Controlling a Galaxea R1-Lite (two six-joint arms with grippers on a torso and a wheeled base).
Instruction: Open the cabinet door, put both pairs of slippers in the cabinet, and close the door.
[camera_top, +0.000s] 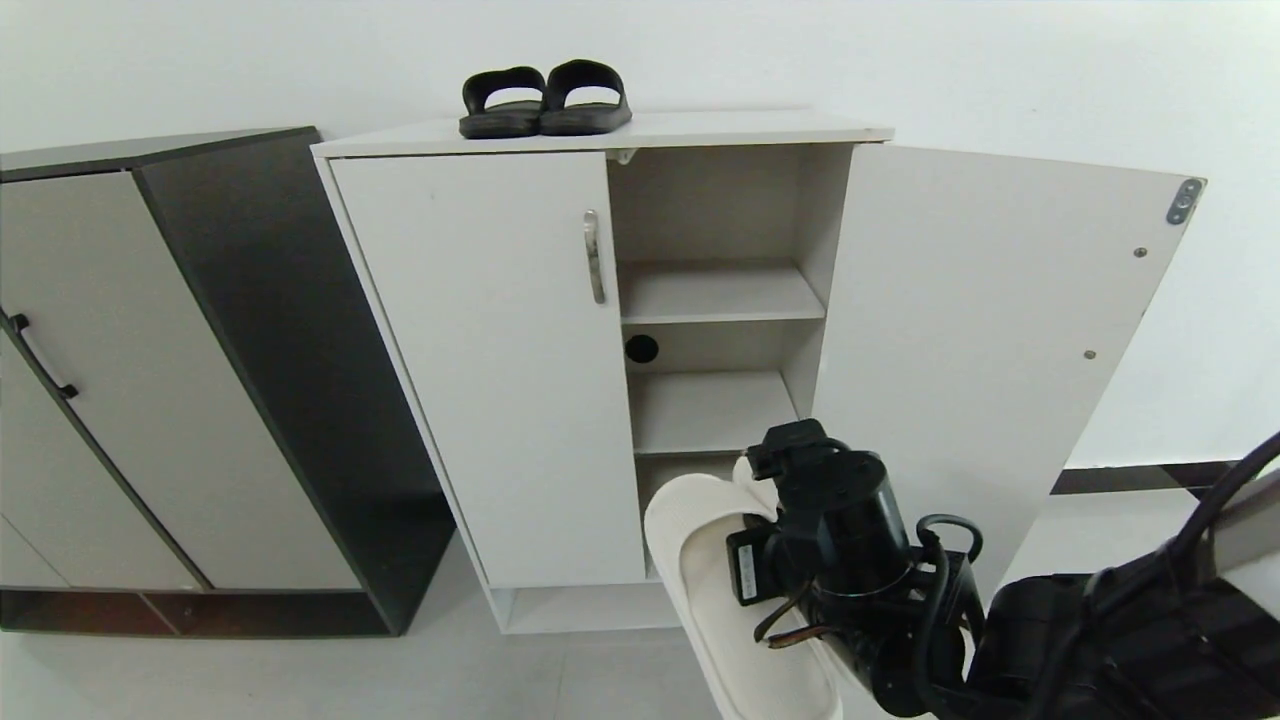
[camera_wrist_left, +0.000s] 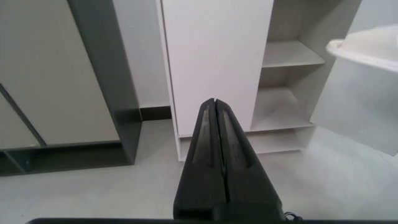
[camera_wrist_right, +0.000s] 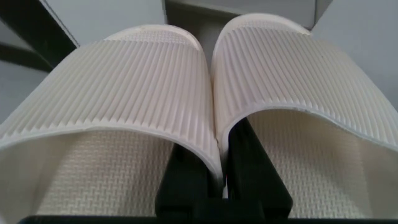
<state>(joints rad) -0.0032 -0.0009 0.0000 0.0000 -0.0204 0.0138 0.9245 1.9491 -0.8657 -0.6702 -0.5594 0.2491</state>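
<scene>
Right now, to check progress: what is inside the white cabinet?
The open right half's shelves are bare. The closed left door covers the other half, so that cannot be seen.

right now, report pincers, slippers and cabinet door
Left pincer shut, empty. Right pincer shut on white slippers before the open compartment. Black slippers on cabinet top. Right door open, nothing blocking shelves.

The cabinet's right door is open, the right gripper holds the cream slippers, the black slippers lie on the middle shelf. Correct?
No: the black slippers lie on top of the cabinet, as the head view shows. The right gripper does hold the cream slippers, and the door is open.
</scene>
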